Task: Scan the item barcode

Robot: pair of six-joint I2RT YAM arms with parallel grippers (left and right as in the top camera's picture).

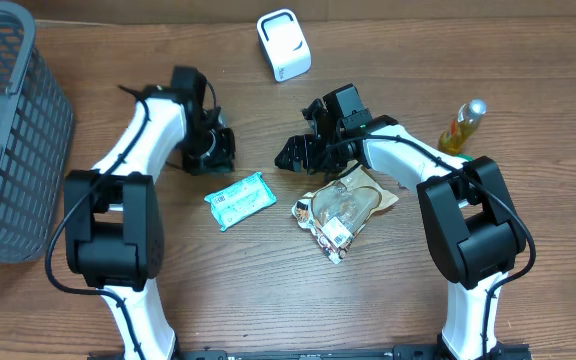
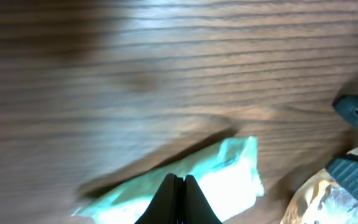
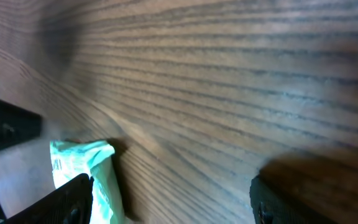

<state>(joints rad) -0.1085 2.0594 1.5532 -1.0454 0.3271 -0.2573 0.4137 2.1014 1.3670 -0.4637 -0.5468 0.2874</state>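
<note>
1. Left gripper [image 1: 211,157], jaws closed and empty, at 11 o'clock from the green packet [image 1: 240,198].
2. Right gripper [image 1: 296,153], jaws open, at 11 o'clock from the bag [image 1: 343,210].
3. The packet lies in the middle, the bag at its 3 o'clock.

A mint-green flat plastic packet [image 1: 240,200] with a white printed label lies face-up and slightly askew at mid-bench [image 1: 388,300]. Just to its right, apart from it, lies a crinkly clear plastic bag [image 1: 343,208] of brownish contents. A white rounded box-shaped scanner [image 1: 283,45] stands near the far edge.
</note>
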